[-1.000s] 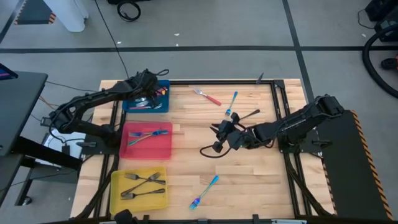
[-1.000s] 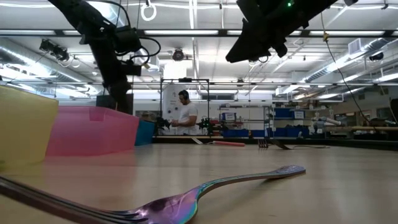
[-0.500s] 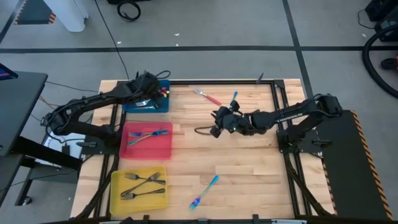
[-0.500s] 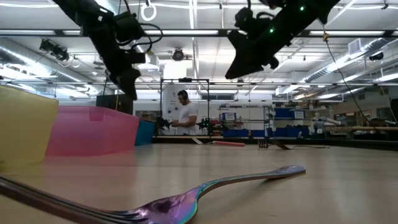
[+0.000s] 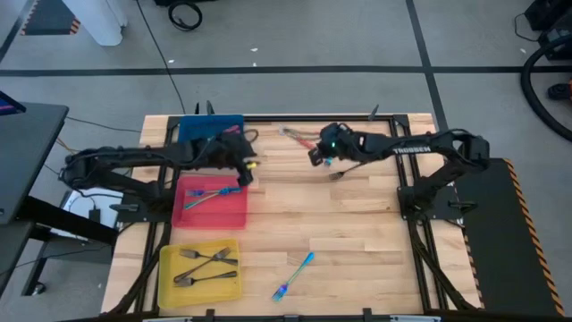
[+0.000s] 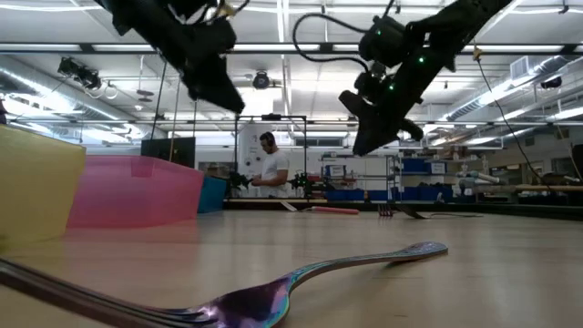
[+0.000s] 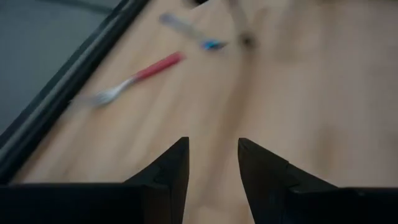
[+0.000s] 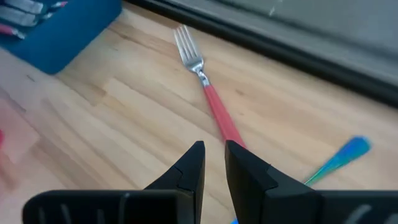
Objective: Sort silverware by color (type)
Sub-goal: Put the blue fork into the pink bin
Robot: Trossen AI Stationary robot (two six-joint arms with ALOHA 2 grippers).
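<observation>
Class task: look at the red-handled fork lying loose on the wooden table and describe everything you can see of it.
The red-handled fork has a slim red handle and a silvery metal neck and head with four tines. It lies flat on the bare wooden table near the far edge, beside the black frame rail, with nothing gripping it. In the high view it shows as a short streak. The right hand hovers just short of the handle's end, fingers slightly apart. A blue-handled utensil lies close by, apart from it.
</observation>
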